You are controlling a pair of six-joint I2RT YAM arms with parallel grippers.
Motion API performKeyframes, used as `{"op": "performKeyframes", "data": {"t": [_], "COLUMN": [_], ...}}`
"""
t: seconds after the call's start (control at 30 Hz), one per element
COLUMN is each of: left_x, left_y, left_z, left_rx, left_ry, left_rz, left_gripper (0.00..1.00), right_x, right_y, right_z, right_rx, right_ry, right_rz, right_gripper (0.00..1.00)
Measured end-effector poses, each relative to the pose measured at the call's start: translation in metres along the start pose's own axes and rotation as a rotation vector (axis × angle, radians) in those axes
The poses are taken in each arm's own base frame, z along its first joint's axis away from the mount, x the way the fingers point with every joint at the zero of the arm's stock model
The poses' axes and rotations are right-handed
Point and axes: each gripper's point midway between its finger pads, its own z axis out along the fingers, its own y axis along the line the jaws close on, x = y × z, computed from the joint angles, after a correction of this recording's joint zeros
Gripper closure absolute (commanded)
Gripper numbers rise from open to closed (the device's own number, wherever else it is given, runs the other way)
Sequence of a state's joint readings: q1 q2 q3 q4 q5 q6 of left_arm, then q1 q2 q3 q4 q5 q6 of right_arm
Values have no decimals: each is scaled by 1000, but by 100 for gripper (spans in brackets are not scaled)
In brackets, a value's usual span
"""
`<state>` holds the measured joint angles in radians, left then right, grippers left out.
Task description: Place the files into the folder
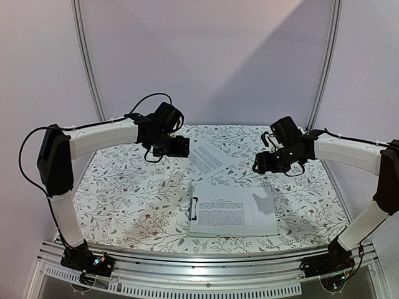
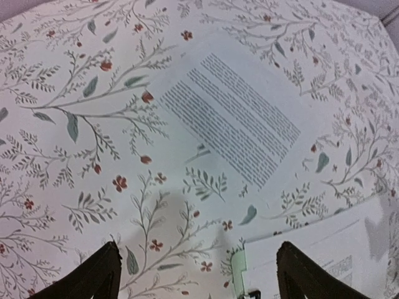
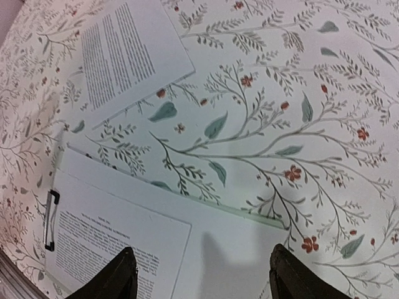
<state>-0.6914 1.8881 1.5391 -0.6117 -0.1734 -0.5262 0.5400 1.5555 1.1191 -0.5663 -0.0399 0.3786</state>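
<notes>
The left gripper (image 1: 181, 147) is held above the far left part of the tablecloth (image 1: 124, 199), and its jaws are seen spread wide in the left wrist view, with nothing between them. A loose sheet (image 1: 209, 157) lies just to the right of it, flat on the cloth, about midway between the two grippers. The right gripper (image 1: 260, 165) is held above the far right corner of the folder (image 1: 262, 215). Its jaws are likewise spread wide and nothing is gripped.

The loose sheet is turned print upward and is set at a slant, its long axis running from far left to near right in the top view. It is kept apart from the folder by a strip of bare cloth. The folder lies flat near the front middle of the table, its long axis running left to right, with the dark clip (image 3: 50, 212) at its left short edge. A second sheet (image 1: 221, 212) rests on the left part of the folder, print upward, its edge at the clip; whether it is pinched there cannot be told.

The cloth is printed with grey leafy sprigs and small red flowers. A metal rail (image 1: 206, 271) runs along the near edge, and pale plain walls (image 1: 206, 56) are seen behind
</notes>
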Motion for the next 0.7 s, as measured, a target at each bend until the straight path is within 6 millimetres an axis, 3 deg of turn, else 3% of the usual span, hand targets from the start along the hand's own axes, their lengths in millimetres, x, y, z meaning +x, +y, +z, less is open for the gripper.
{"op": "performKeyframes", "data": {"t": [0.1,0.2,0.43,0.7], "left_x": [-34,-55,-61,-74], "left_y": [12,22,45,59], "left_z": [11,32,107,156], "left_rx": [-5,3,63,72], "left_ry": [-59,-93,-56,-54], "left_rz": [-29,-61,-132,-166], "left_gripper": [9,9,8,13], "right_x": [-16,-29,-41,-53], "right_y": [9,18,25,33], "right_z": [5,13,60,108], "right_rx": [-49,-89,-119,-154], "right_ry": [-79,-125,-127,-125], "right_rz": [-2,0,24,66], "right_gripper": [27,25,24,24]}}
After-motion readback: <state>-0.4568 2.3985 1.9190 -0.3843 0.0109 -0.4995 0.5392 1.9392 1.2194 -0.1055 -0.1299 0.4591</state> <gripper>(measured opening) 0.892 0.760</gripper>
